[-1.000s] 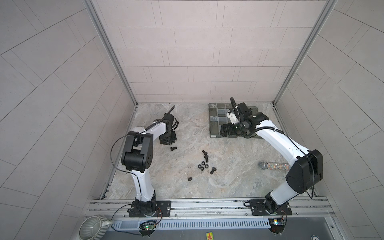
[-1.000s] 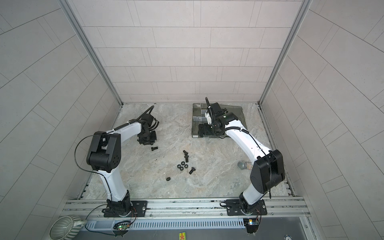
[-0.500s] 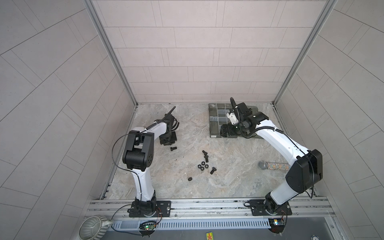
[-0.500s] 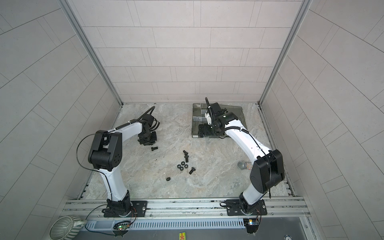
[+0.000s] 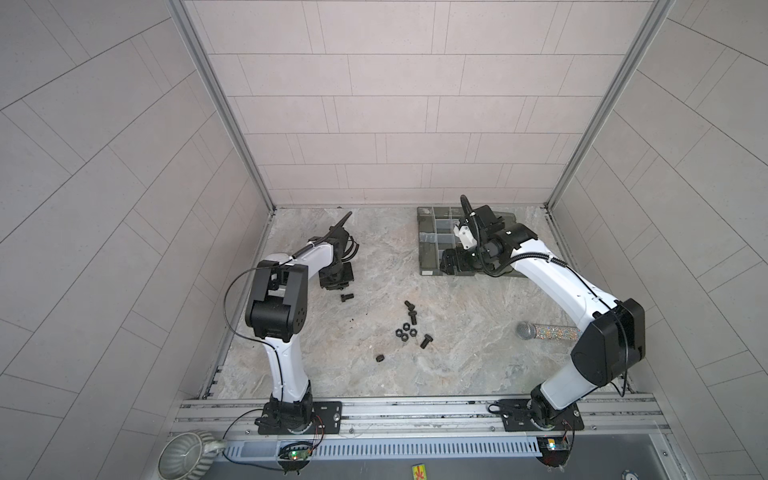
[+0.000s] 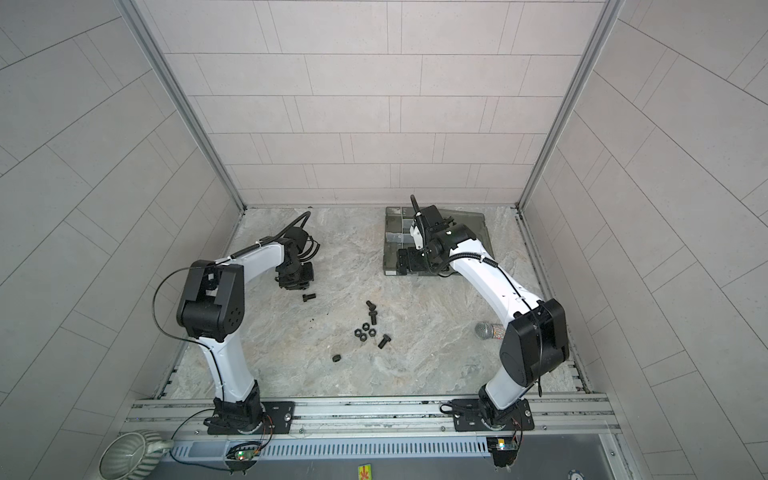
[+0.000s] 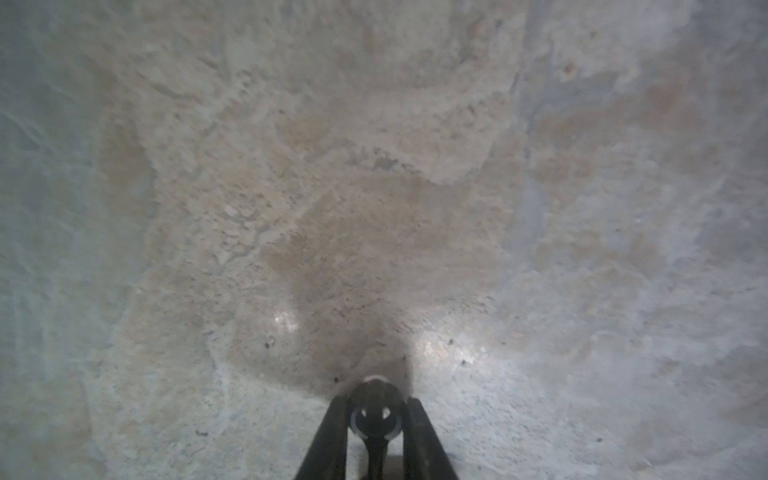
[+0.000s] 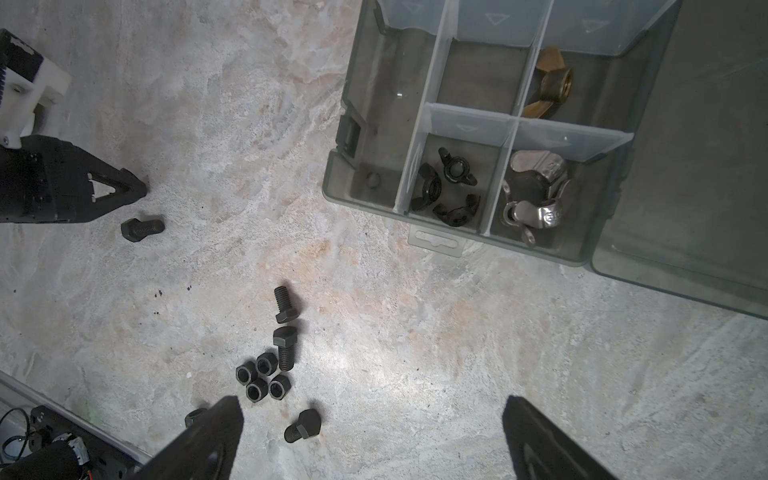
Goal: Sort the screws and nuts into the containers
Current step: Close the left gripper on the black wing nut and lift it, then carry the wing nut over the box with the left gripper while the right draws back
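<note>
My left gripper [image 5: 336, 284] points down at the floor at the left, also seen in the right wrist view as the left gripper [image 8: 124, 187]. In the left wrist view its fingers [image 7: 332, 436] are shut on a small dark round piece [image 7: 376, 409]; screw or nut, I cannot tell. One screw [image 5: 346, 297] lies just in front of it. More screws [image 8: 286, 305] and several hex nuts [image 8: 262, 376] lie mid-floor. My right gripper [image 8: 372, 403] hangs open and empty over the front left corner of the organizer box [image 5: 428, 216]. Its containers hold black wing nuts [image 8: 449, 187], silver ones [image 8: 536, 195] and a brass one [image 8: 550, 83].
The box's flat lid [image 8: 685, 166] lies open beside it. A glittery microphone [image 5: 544, 331] lies on the floor by the right arm. A ribbed grey mug [image 5: 187, 457] stands outside the front rail at the left. One lone nut [image 5: 379, 358] lies nearer the front.
The left gripper's jaws have closed in a little. Both arms stand about where they were, and the loose parts on the floor have not moved.
</note>
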You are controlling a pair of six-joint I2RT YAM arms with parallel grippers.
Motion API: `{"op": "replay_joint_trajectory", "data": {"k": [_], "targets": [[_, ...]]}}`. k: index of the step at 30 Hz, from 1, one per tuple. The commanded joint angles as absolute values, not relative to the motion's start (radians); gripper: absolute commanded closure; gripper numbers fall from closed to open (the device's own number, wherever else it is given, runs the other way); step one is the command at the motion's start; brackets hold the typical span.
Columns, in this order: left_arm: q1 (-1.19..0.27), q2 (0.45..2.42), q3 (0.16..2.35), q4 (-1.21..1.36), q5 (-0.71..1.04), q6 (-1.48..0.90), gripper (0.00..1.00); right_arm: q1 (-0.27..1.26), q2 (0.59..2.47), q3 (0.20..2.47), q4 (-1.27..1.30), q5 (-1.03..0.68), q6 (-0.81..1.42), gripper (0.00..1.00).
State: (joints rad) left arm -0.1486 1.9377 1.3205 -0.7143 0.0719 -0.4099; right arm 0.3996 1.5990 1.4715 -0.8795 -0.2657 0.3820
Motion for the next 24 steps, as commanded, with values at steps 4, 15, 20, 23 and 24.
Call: {"op": "replay_joint_trajectory", "data": {"k": [4,15,20,23,24], "targets": [[-0.184,1.914,1.396,-0.745,0.132,-0.42,0.82,0.405,1.536,1.449,-0.899,-0.243,0.393,0.01],[-0.372,2.0,1.631,-0.773,0.153,-0.448,0.82,0.383,1.346,1.307,-0.917,-0.193,0.38,0.01],[-0.466,2.104,1.804,-0.788,0.196,-0.454,0.82,0.357,1.238,1.237,-0.947,-0.175,0.392,0.01],[-0.52,2.16,1.891,-0.791,0.21,-0.461,0.82,0.35,1.176,1.201,-0.975,-0.161,0.401,0.01],[-0.536,2.178,1.916,-0.785,0.214,-0.465,0.82,0.35,1.157,1.189,-0.983,-0.157,0.405,0.01]]}}
